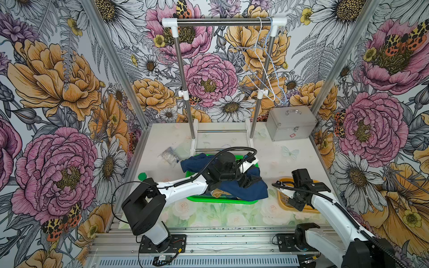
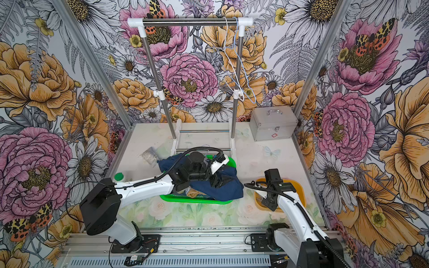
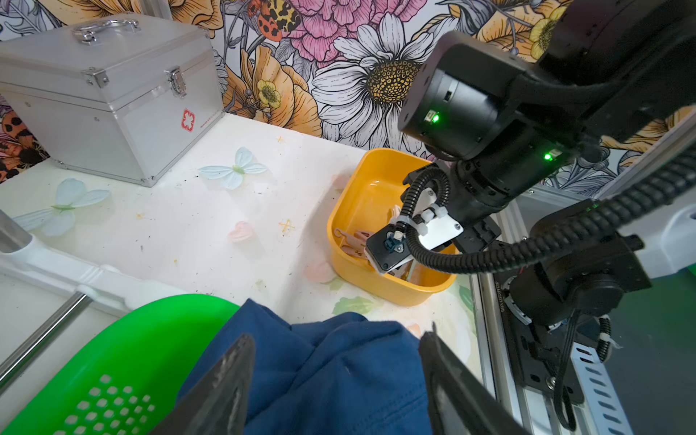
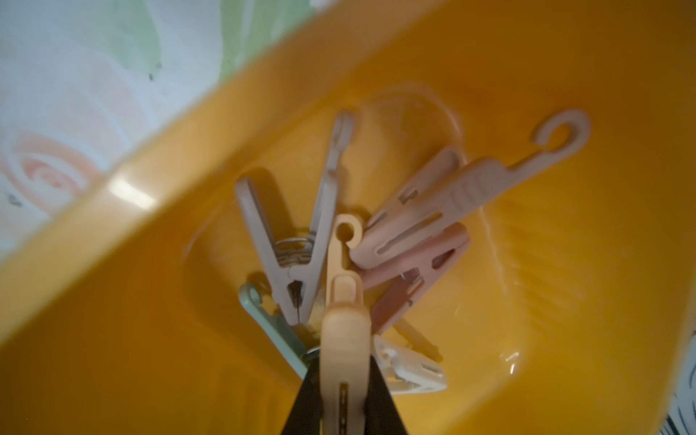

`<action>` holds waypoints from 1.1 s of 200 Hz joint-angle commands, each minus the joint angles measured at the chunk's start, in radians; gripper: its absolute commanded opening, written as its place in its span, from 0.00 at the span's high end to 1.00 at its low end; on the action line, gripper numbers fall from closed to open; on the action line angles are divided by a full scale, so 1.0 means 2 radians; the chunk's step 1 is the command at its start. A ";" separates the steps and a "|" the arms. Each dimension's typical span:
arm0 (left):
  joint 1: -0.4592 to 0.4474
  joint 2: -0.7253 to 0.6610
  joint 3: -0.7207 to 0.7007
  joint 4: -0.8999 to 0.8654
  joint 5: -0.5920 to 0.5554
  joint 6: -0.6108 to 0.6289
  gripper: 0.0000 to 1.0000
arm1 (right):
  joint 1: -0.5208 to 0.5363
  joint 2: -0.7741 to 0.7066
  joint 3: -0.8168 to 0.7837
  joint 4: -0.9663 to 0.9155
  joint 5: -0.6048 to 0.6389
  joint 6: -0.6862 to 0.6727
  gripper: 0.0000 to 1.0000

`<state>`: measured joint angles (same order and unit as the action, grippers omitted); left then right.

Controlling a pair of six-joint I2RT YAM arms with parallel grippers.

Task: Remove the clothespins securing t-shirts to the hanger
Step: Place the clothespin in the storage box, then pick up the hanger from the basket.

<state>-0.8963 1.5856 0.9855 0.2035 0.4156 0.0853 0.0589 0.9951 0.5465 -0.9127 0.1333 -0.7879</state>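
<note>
Navy t-shirts and a tan one lie heaped in a green basket. My left gripper hangs open just over the navy cloth, nothing between its fingers. My right gripper reaches down into a yellow bin and is shut on a peach clothespin. Several more clothespins lie on the bin floor: a grey-white one, a pink one, a mint one. Bare wire hangers dangle at the right end of the rack rail.
The clothes rack stands at the back, its base just behind the basket. A silver case sits back right. A clear bag and a green lid lie left of the basket. The yellow bin is near the right frame post.
</note>
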 commanded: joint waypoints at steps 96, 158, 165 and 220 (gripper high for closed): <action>0.013 0.001 0.015 -0.042 0.044 0.018 0.28 | -0.004 -0.039 0.048 -0.018 0.011 -0.019 0.50; 0.010 -0.003 0.051 -0.131 0.071 0.053 0.28 | -0.005 -0.088 0.099 -0.023 -0.020 0.028 0.44; 0.013 -0.008 0.052 -0.134 0.072 0.051 0.28 | -0.004 -0.092 0.115 -0.023 -0.025 0.043 0.42; 0.108 -0.123 0.016 -0.118 0.041 -0.031 0.28 | 0.023 -0.077 0.214 -0.014 -0.130 0.264 0.00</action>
<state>-0.7681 1.4647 1.0382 -0.0475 0.5014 0.0841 0.0673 0.8139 0.9253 -0.9512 -0.0082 -0.5392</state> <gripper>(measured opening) 0.722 0.942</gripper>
